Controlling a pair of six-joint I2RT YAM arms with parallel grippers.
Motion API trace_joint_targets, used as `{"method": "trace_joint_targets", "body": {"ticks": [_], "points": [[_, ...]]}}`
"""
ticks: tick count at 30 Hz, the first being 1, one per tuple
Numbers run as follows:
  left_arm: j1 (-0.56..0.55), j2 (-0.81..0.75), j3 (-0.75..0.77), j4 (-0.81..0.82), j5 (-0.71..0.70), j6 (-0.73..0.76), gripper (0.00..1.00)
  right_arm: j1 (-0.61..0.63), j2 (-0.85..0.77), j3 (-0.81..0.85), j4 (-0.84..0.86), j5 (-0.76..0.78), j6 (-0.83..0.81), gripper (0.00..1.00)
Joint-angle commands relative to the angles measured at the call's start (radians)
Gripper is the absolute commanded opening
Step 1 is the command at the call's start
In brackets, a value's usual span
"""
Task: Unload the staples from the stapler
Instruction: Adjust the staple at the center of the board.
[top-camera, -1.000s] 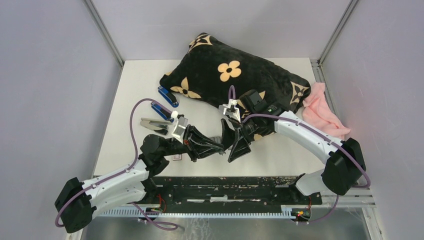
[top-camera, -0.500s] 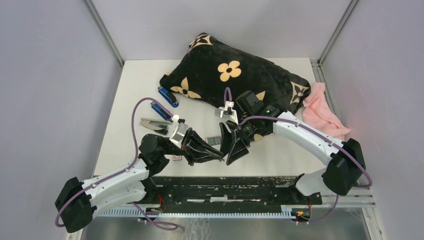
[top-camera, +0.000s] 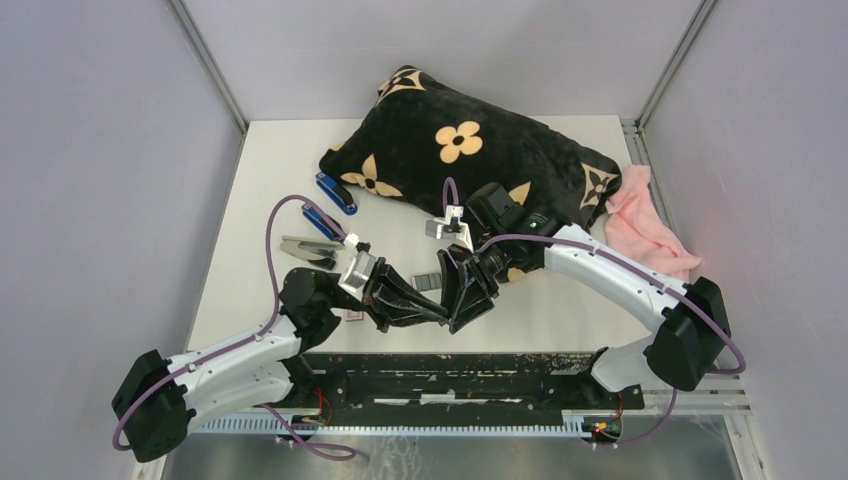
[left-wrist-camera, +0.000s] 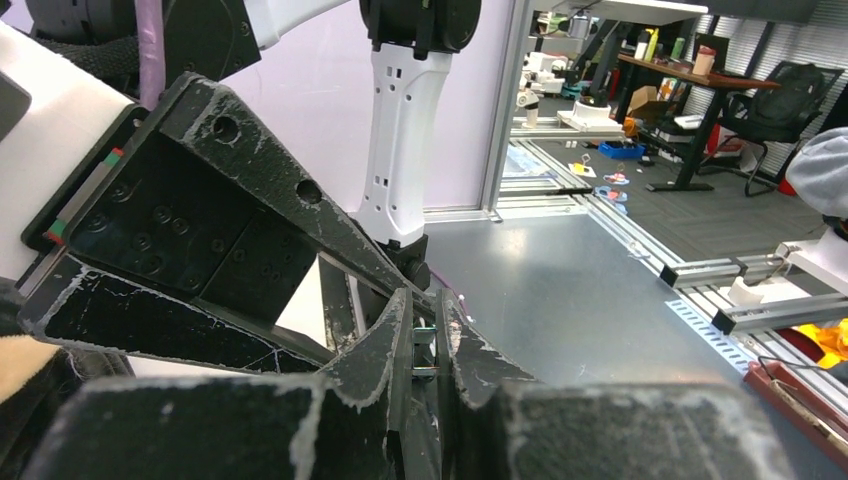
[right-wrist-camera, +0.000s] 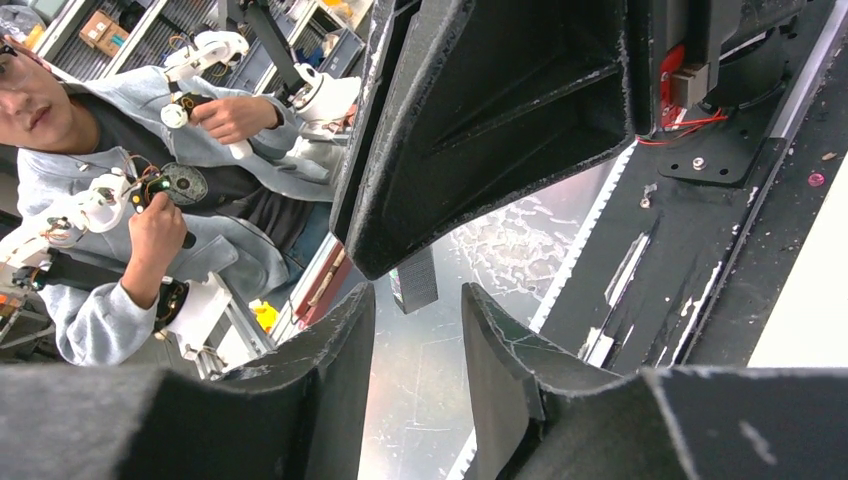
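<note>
Starting w/ top view: L gripper (top-camera: 441, 312) and R gripper (top-camera: 457, 320) sit tip-to-tip over the table (top-camera: 270, 170), near its front edge, mid. Loose staples (top-camera: 427, 283) lie on the table just behind the tips. At left a stapler (top-camera: 308, 248), silver + black, lies splayed open. A blue stapler (top-camera: 337, 194) sits just beside a black flowered pillow (top-camera: 460, 150). Pink cloth (top-camera: 640, 225) at far right.

L wrist view: L fingers (left-wrist-camera: 375, 350) clenched, only a sliver btwn them, sth small & silvery pinched there. R gripper's black fingers crowd in from left.

R wrist view: grey staple strip (right-wrist-camera: 413, 281) sticks out of L gripper's tip, held. R fingers (right-wrist-camera: 320, 380) stand apart w/ a clear gap. Strip is just beyond the gap, not touching them, so R is released, holding nothing.
</note>
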Motion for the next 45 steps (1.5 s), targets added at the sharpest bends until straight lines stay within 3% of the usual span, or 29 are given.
{"method": "trace_joint_targets", "body": {"ticks": [1, 9, 15, 21, 25, 28, 33, 39, 45], "points": [[0.002, 0.012, 0.034, 0.085, 0.033, 0.038, 0.09, 0.009, -0.003, 0.046, 0.006, -0.035, 0.008, 0.41], [0.002, 0.018, 0.019, 0.114, 0.039, 0.036, 0.1, 0.015, 0.009, 0.049, 0.009, -0.035, 0.015, 0.25], [0.001, 0.014, 0.022, 0.084, 0.027, 0.05, 0.16, 0.018, 0.014, 0.048, 0.013, -0.033, 0.017, 0.22], [0.003, 0.007, 0.024, 0.051, 0.009, 0.057, 0.39, 0.018, 0.017, 0.045, 0.023, -0.033, 0.024, 0.21], [0.002, -0.004, 0.022, 0.037, -0.014, 0.055, 0.64, 0.018, 0.018, 0.041, 0.039, -0.033, 0.035, 0.2], [0.001, -0.022, 0.021, 0.009, -0.046, 0.059, 0.77, 0.018, 0.019, 0.033, 0.063, -0.032, 0.049, 0.2], [0.002, -0.138, 0.017, -0.183, -0.266, 0.143, 0.84, 0.012, 0.009, 0.008, 0.12, 0.018, 0.081, 0.2], [0.001, -0.398, 0.027, -0.479, -0.683, 0.179, 0.85, -0.05, -0.001, -0.001, 0.074, 0.181, 0.011, 0.2], [0.002, -0.576, 0.124, -0.804, -0.982, 0.097, 0.92, -0.102, -0.009, 0.037, -0.088, 0.514, -0.189, 0.2]]}}
